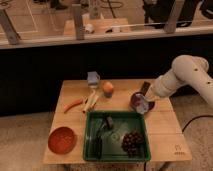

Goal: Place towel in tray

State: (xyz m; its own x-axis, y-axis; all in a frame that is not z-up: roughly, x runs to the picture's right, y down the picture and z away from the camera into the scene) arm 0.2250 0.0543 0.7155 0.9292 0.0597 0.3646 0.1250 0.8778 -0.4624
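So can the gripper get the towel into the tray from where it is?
Probably yes. The gripper is shut over the purple bowl, with the pale towel apparently at it. The tray sits just beside the bowl, open-topped, with nothing standing between them.

A light wooden table [165,127] carries everything. The dark green tray [117,152] sits at its front centre, with an orange bowl [62,139] at the front left corner. Toward the back lie a blue-grey block [93,77], an orange fruit [108,88], a carrot [73,105] and a pale banana [92,101]. A purple bowl [138,101] stands right of centre, the gripper [145,100] shut above it
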